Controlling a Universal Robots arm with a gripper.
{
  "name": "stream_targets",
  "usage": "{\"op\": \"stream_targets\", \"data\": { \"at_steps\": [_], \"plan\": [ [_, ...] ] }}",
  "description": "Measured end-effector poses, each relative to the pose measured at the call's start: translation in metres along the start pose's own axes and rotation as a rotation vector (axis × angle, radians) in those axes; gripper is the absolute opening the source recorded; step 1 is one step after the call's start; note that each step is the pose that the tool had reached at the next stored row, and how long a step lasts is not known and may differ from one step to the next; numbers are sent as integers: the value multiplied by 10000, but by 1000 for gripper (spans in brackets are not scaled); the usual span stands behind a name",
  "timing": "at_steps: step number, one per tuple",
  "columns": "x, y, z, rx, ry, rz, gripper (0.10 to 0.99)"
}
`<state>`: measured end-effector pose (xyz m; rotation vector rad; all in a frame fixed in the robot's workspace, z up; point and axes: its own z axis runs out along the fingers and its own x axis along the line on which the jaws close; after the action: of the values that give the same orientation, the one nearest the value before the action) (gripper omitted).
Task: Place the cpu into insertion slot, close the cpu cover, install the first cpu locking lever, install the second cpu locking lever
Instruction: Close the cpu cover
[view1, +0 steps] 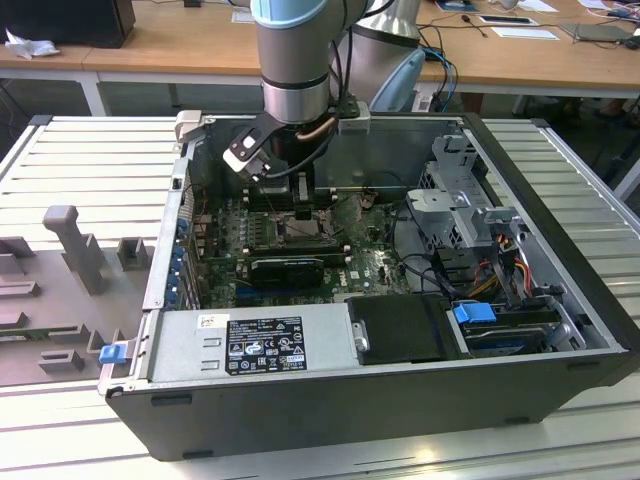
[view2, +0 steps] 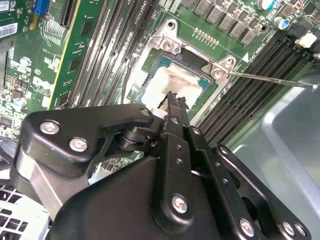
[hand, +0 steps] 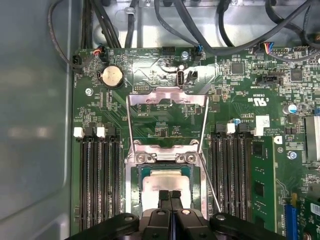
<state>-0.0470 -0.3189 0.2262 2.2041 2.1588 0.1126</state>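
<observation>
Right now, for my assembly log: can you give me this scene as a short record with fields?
setting: open dark grey computer case on a slatted metal table
chip: pale silver square cpu lying in the dark-framed square insertion slot
cover: thin silver frame cpu cover appears raised behind the slot, not closed
lever: thin wire rod sticking out free beside the slot
claw: black claw, fingers together, tips at the chip's top

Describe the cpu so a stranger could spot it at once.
In the open computer case, find the green motherboard. Between its two banks of black memory slots lies a metal-framed socket. The cpu is the pale, blank silver square inside, unlike the dark chips around.
</observation>
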Motion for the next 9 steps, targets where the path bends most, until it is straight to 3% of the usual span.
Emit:
{"op": "stream_targets", "data": {
  "at_steps": [7, 9],
  "plan": [
    [-2, 55, -13, 23, 0, 6, 106],
    [-1, 59, -60, 22, 1, 6, 106]
  ]
}}
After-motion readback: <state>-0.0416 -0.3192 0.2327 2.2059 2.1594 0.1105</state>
